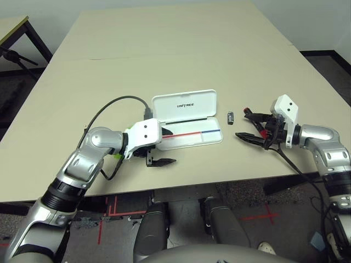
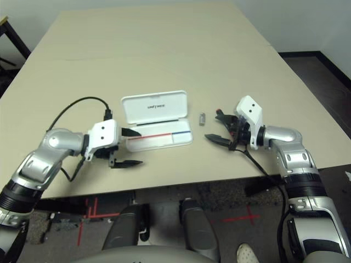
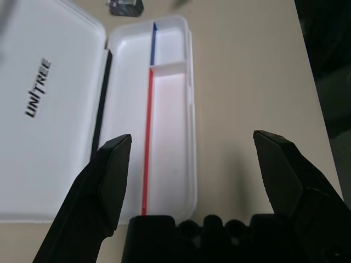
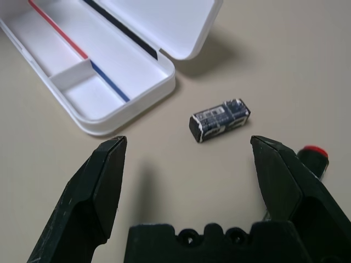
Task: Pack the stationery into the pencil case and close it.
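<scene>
Black fingers of the left tool (image 1: 159, 154) are spread wide, nothing between them, low over the bench (image 1: 164, 55) at the near-left corner of the pencil case (image 1: 186, 119). One finger sits over the tray's left end, the other over bare bench in front of it. A bit of lime-green (image 1: 117, 156) shows under the left wrist; can't tell what it is.

Right tool (image 1: 249, 126) is also spread wide, holding nothing, resting low just right of the case, fingers pointing at the small dark block (image 4: 219, 119). Red marker tip (image 4: 313, 151) peeks out beside one right finger in the right wrist view.

Case lies open mid-bench: tray nearer, nothing in it, red-and-blue stripe along it, small divided compartment at its right end. Lid is folded back on the far side, "UNITREE" face up.

Block lies on the bench just right of the lid, between case and right tool, touching neither.
</scene>
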You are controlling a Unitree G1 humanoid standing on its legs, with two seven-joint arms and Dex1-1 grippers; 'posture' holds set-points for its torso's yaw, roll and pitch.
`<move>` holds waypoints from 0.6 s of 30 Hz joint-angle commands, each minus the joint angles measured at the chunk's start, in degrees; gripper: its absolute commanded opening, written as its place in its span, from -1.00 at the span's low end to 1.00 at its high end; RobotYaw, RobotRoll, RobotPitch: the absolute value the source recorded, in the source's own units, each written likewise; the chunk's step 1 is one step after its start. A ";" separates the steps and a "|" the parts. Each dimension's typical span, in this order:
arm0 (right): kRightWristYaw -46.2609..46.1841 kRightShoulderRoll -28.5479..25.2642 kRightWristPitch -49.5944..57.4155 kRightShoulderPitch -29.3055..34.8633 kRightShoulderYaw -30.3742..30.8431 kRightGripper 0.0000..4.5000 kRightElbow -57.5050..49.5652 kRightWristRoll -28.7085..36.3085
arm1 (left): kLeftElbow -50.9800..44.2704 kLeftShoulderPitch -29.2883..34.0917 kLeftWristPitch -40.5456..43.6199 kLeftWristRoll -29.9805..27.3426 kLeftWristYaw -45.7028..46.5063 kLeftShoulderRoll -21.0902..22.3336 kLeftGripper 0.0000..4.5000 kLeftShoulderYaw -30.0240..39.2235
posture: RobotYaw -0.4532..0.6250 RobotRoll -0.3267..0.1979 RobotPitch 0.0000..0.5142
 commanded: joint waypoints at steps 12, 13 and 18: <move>-20.62 0.20 18.52 3.31 -8.49 1.00 -13.25 2.48 | -4.10 2.46 0.37 -4.30 1.12 4.61 0.99 7.99 | -0.26 0.25 -0.43; -21.61 0.14 20.41 3.34 -8.37 1.00 -14.13 2.41 | -4.15 2.42 0.28 -4.29 1.03 4.85 0.99 8.00 | -0.26 0.25 -0.43; -25.04 -0.16 27.92 2.62 -7.52 1.00 -15.83 1.90 | -5.31 2.12 1.10 -5.15 0.46 6.03 0.99 8.12 | -0.25 0.25 -0.41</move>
